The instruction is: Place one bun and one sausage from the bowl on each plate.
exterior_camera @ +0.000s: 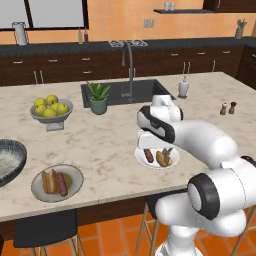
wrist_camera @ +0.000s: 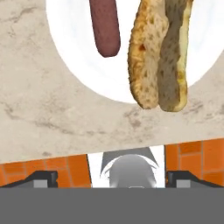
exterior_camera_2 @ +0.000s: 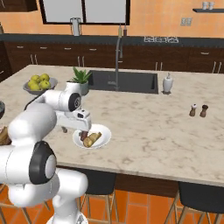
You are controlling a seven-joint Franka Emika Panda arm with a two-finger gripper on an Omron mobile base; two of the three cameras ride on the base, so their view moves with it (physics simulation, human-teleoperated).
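Hand view: the white plate [wrist_camera: 78, 52] lies on the marble counter [wrist_camera: 52, 118] near its front edge, with a sausage [wrist_camera: 105, 26] and a split bun [wrist_camera: 159, 57] side by side on it, not touching.
White plate: from the left base view it [exterior_camera: 141, 158] sits near the counter's front edge, directly under the gripper, carrying the sausage [exterior_camera: 148, 155] and the bun [exterior_camera: 163, 158].
Gripper: it [exterior_camera: 167, 152] hangs just above the white plate with its jaws spread wide and nothing between them; one finger [wrist_camera: 43, 178] shows at each lower corner of the hand view, far apart.
Beige plate: it [exterior_camera: 40, 192] rests further left near the counter's edge, holding a second bun [exterior_camera: 49, 181] and a second sausage [exterior_camera: 61, 183] close together.
Bowl: the dark bowl [exterior_camera: 15, 150] sits at the left edge of the counter, beside the beige plate; I cannot see its contents.
Fruit bowl: a footed bowl of yellow-green fruit [exterior_camera: 51, 112] stands behind the beige plate.
Plant: a small potted plant [exterior_camera: 98, 97] stands by the sink [exterior_camera: 145, 90].
Shakers: two small shakers [exterior_camera: 228, 108] stand on the right side of the counter.
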